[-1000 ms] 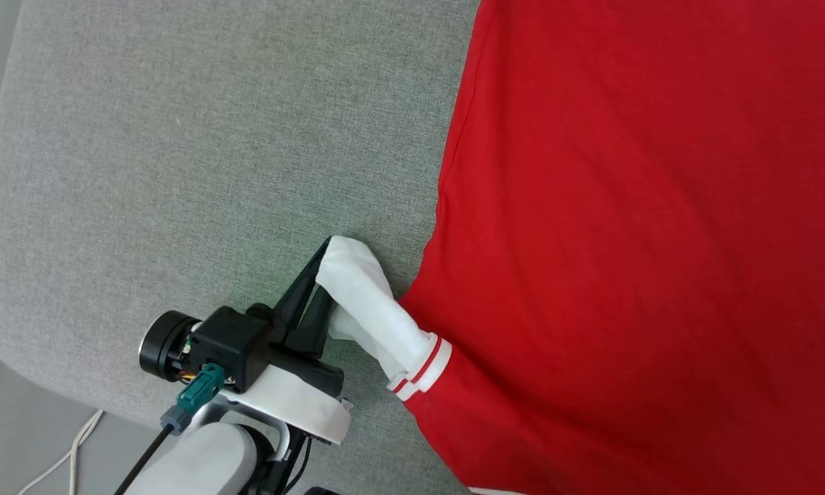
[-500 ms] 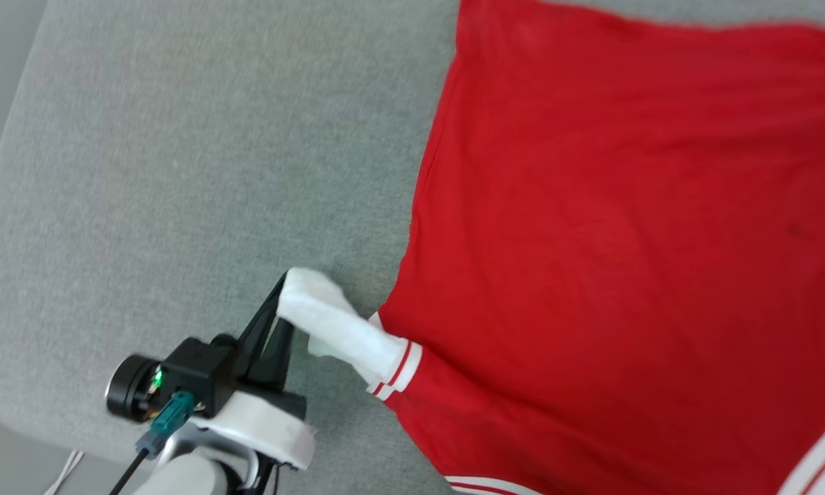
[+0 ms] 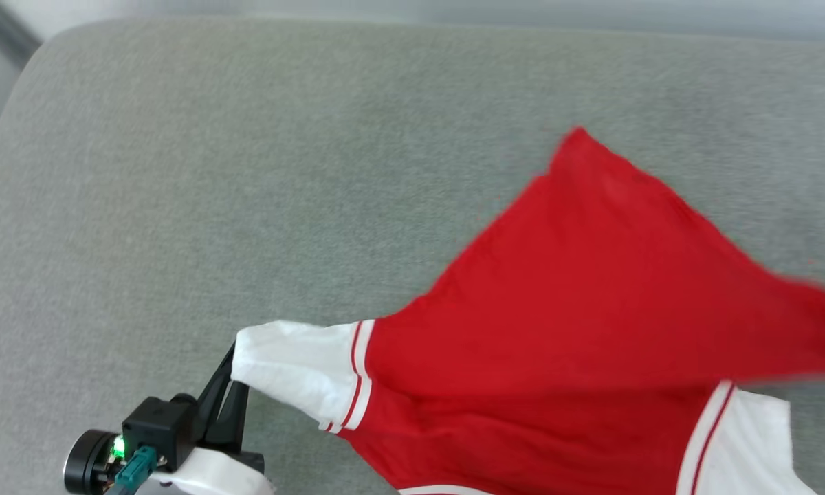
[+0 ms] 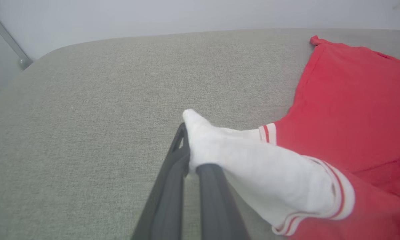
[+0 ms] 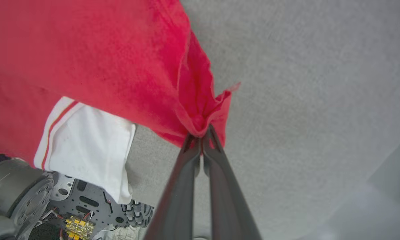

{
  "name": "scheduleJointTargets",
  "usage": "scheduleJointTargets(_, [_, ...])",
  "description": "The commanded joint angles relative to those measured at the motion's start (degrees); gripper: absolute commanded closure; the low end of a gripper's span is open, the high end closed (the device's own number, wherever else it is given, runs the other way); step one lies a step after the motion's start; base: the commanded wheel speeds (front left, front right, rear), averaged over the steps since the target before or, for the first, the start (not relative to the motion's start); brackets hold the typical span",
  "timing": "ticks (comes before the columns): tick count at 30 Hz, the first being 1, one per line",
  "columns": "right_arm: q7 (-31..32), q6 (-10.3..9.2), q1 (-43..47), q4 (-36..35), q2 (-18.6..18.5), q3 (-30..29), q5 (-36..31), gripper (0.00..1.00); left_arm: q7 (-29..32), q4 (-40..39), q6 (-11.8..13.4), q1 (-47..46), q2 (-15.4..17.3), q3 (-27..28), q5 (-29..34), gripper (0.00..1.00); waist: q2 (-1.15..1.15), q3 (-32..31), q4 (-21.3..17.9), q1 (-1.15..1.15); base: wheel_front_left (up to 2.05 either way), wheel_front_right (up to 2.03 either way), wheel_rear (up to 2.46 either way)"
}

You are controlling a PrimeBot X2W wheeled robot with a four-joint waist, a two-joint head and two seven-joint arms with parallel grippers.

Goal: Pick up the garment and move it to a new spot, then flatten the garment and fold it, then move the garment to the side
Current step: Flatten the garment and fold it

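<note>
The left gripper (image 3: 232,363) has its two dark fingers pinched together on the tip of a white sleeve (image 4: 253,166) of the garment (image 3: 591,309), low over the near side of the grey cushion (image 3: 247,172). The right gripper (image 5: 201,136) is likewise clamped tight, on a bunched red corner of the garment.

In the head view the left gripper's body is cut by the bottom border. The red cloth runs off the right border, where its raised corner is blurred. The other white sleeve (image 3: 749,440) is cut off at the bottom. Only plain red fabric shows; no lettering can be made out. In the right wrist view that sleeve hangs past the cushion's near edge, over the robot's base (image 5: 70,213).

The cushion's far edge and one rounded corner are in sight, with a broad stretch of bare cushion between them and the garment. The garment spans the cushion's near half, stretched between the two grippers and partly lifted off it.
</note>
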Motion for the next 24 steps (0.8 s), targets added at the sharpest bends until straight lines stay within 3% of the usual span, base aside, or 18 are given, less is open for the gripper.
scheduleJointTargets(1, [-0.45,-0.02,4.35,-0.42,-0.43,-1.05,0.67,1.00,-0.13,-0.07,0.37,0.85,0.26,0.26,-0.14,1.00,0.00,-1.80,-1.87,0.01,0.00,0.00,0.00])
scheduleJointTargets(4, [-2.19,-0.02,14.66,-0.40,0.44,-5.08,1.36,1.00,0.00,-0.29,0.62,1.65,0.72,0.21,-0.17,1.00,0.00,-2.21,-2.48,0.01,0.00,0.00,0.00])
scheduleJointTargets(9, [-3.77,-0.02,29.33,-0.14,5.30,-9.88,0.51,1.00,0.39,-0.39,0.72,1.52,1.27,0.07,-0.03,1.00,0.00,-1.92,-2.75,0.01,0.00,0.00,0.00])
scheduleJointTargets(14, [-5.50,-0.02,35.03,-2.06,10.13,-12.51,-1.90,1.00,0.53,-0.01,0.78,1.35,1.32,-0.02,-0.22,1.00,0.00,-1.83,-2.81,0.01,0.00,0.00,0.00])
scheduleJointTargets(15, [-6.20,-0.02,34.78,-2.47,10.95,-13.21,-2.55,0.65,0.53,0.05,0.88,1.32,1.28,0.00,-0.21,1.00,0.00,-1.93,-2.91,0.01,0.00,0.00,0.00])
scheduleJointTargets(16, [-6.84,-0.02,34.28,-3.00,11.67,-13.94,-3.11,0.00,0.54,0.06,0.88,1.33,1.23,-0.04,-0.24,1.00,0.00,-2.05,-2.97,0.01,0.00,0.00,0.00])
scheduleJointTargets(24, [-8.03,-0.02,24.97,-9.77,11.49,-19.97,-4.53,0.00,0.87,-0.29,1.11,1.23,1.40,-0.46,0.13,1.00,0.00,-2.84,-2.75,0.01,0.00,0.00,0.00])
